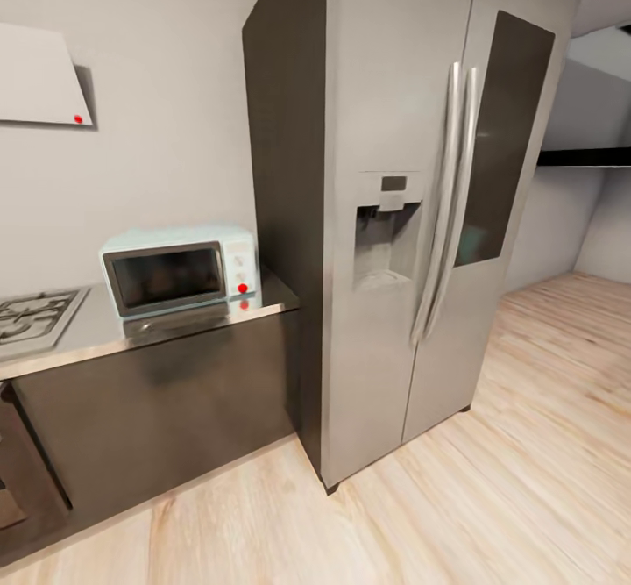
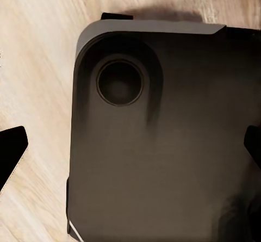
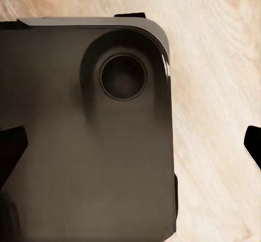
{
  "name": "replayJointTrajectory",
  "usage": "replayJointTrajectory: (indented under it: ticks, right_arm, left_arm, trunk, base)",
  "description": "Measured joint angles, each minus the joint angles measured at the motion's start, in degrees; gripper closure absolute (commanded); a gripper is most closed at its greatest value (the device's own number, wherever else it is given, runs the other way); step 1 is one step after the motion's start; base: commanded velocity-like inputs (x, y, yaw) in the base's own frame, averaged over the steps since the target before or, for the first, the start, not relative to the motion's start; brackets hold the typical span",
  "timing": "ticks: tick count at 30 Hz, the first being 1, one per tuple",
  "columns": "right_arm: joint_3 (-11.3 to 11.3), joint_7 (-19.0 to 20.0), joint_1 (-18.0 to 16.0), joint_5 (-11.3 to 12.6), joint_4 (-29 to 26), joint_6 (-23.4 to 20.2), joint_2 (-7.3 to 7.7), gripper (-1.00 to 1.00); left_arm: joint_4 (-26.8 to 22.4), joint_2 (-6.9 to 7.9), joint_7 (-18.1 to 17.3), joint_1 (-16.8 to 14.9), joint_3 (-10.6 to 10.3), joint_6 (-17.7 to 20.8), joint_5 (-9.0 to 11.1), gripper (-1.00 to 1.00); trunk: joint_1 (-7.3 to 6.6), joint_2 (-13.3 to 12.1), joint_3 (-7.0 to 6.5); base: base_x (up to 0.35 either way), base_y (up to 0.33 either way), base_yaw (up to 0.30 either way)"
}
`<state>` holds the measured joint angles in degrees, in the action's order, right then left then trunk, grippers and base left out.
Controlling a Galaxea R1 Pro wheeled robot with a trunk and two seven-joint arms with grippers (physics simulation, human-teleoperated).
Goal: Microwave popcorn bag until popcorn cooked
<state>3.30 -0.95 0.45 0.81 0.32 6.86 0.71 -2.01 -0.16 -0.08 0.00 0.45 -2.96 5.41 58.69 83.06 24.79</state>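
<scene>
A tall steel side-by-side fridge (image 1: 412,217) with a dark side panel, a water dispenser (image 1: 386,230) and paired vertical handles stands on pale wood plank flooring (image 1: 526,480). To its left, dark cabinet fronts (image 1: 158,414) run along a plain grey wall (image 1: 158,85). A gas hob (image 1: 35,315) sits at the far left beneath a pale extractor hood (image 1: 39,76).

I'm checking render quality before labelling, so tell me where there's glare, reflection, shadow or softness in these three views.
Head view: the countertop mirrors the microwave and its red light; the fridge looks soft, its edges leaning. Left wrist view: the dark robot base throws a soft shadow on the wood floor. Right wrist view: a thin glint runs down the base's edge.
</scene>
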Motion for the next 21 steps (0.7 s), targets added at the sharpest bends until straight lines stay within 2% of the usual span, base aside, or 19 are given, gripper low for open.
replayJointTrajectory:
  ticks: [5, 10, 21]
  right_arm:
    - [0.0, 0.0, 0.0, 0.0, 0.0, 0.0, 0.00, -1.00]
    - [0.0, 0.0, 0.0, 0.0, 0.0, 0.1, 0.00, -1.00]
    - [0.0, 0.0, 0.0, 0.0, 0.0, 0.2, 0.08, -1.00]
  left_arm:
    - [0.0, 0.00, 0.0, 0.0, 0.0, 0.0, 0.0, -1.00]
    - [0.0, 0.00, 0.0, 0.0, 0.1, -0.7, -0.1, -1.00]
    - [0.0, 0.02, 0.0, 0.0, 0.1, -0.8, -0.1, -1.00]
  trunk:
    - [0.00, 0.0, 0.00]
    - [0.01, 0.0, 0.00]
    - [0.03, 0.0, 0.00]
  base:
    - [0.325, 0.000, 0.038]
    - [0.265, 0.000, 0.237]
    - [0.015, 0.000, 0.268]
